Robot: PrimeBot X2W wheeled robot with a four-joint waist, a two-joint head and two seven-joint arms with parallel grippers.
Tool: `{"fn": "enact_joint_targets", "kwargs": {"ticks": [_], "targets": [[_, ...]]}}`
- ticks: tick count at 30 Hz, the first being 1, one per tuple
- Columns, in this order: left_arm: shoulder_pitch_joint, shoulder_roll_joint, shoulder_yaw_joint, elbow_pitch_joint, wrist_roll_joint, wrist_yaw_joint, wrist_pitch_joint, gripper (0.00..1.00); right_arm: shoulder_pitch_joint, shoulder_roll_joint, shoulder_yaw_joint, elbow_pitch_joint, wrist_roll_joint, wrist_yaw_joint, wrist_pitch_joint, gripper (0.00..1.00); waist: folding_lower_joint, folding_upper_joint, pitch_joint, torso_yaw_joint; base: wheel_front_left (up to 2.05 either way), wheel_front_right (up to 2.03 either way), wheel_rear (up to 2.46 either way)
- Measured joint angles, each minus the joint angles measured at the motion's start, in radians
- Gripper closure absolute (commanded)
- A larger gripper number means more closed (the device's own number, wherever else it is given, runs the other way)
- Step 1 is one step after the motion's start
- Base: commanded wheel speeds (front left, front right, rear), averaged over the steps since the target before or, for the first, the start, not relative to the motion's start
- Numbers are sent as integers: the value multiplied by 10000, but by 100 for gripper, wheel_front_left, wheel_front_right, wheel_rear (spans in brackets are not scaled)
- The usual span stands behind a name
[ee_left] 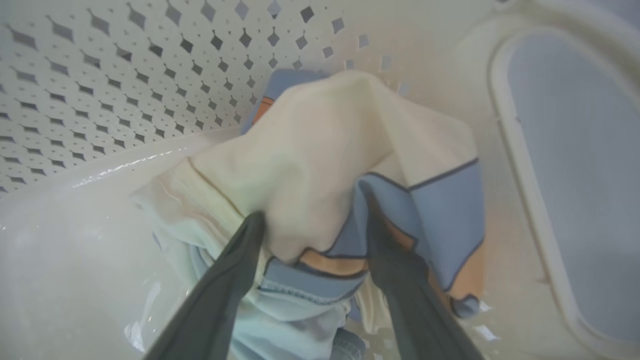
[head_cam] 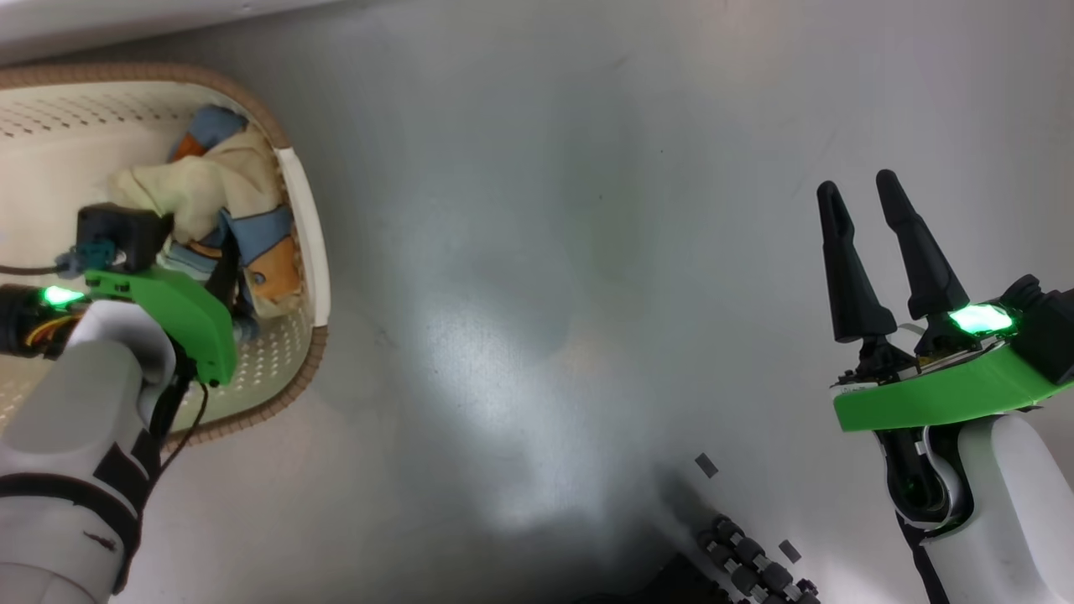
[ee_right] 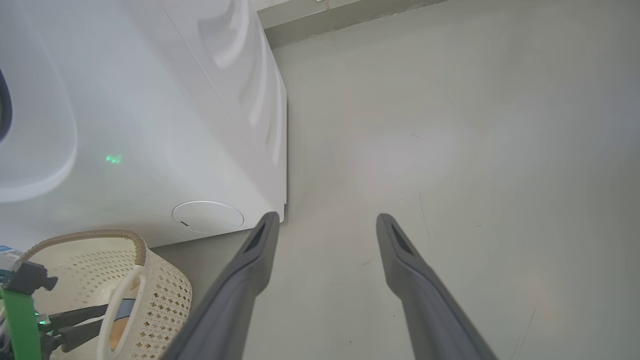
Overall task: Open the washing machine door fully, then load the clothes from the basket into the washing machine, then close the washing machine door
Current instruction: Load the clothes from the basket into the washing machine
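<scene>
Left claw [ee_left: 311, 207] astride clothes [ee_left: 320, 145] in basket [ee_left: 100, 75]

The basket [head_cam: 300, 218] is smooth cream plastic with a slight gloss, its brown rim [head_cam: 252, 105] moulded in a rough woven texture, and the clothes [ee_left: 320, 150] are soft matt cloth with stitched hems. The washing machine [ee_right: 150, 125] has a smooth, glossy white casing, while the grey floor [head_cam: 545, 252] is smooth with a dull sheen. The right pincer [head_cam: 857, 186] has matt dark fingers and a smooth green plastic plate [head_cam: 940, 394].
</scene>
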State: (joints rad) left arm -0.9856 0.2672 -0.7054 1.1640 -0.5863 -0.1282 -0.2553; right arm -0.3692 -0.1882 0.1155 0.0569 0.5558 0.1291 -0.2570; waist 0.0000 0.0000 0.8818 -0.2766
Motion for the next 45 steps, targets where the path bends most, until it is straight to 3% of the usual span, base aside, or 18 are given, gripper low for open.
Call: {"fn": "enact_joint_targets", "kwargs": {"ticks": [4, 5, 6, 7, 16, 21, 32, 45], "targets": [[-102, 8, -314, 136, -276, 0, 4, 0, 3, -21, -8, -98, 0, 0, 0, 0, -1, 0, 89, -43, 0, 0, 0], [-133, 2, -435, 167, -418, 0, 35, 35, 4, -29, -15, -123, -2, 0, 0, 0, 0, 0, 103, -47, 0, 0, 0], [-161, 2, -554, 169, -545, 0, 104, 83, 6, -36, -19, -134, -2, 0, 0, 0, 0, 0, 103, -44, 0, 0, 0], [-187, 2, -669, 171, -639, 0, 104, 100, 8, -44, -25, -142, -2, 0, 0, 0, 0, 0, 96, -39, 0, 0, 0], [-213, -29, -1172, 111, -1854, 0, 88, 100, 9, -67, -38, -121, -15, 0, 0, 0, 0, 0, -263, 88, 0, 0, 0], [-48, -4, -815, -169, -2571, 0, 73, 100, -1, -44, 2, 65, -13, 0, 0, 0, 0, 0, -689, 238, 0, 0, 0], [1898, 69, 1804, -1429, -2134, 0, 73, 100, 66, -94, 56, 675, 17, 0, 0, 0, 0, 0, -2291, 685, 0, 0, 0], [4374, -368, 5081, -4113, -2, 0, 71, 100, 1021, -255, -52, 1239, 98, 0, 0, 0, 0, 0, -4312, 1298, 0, 0, 0]]}}
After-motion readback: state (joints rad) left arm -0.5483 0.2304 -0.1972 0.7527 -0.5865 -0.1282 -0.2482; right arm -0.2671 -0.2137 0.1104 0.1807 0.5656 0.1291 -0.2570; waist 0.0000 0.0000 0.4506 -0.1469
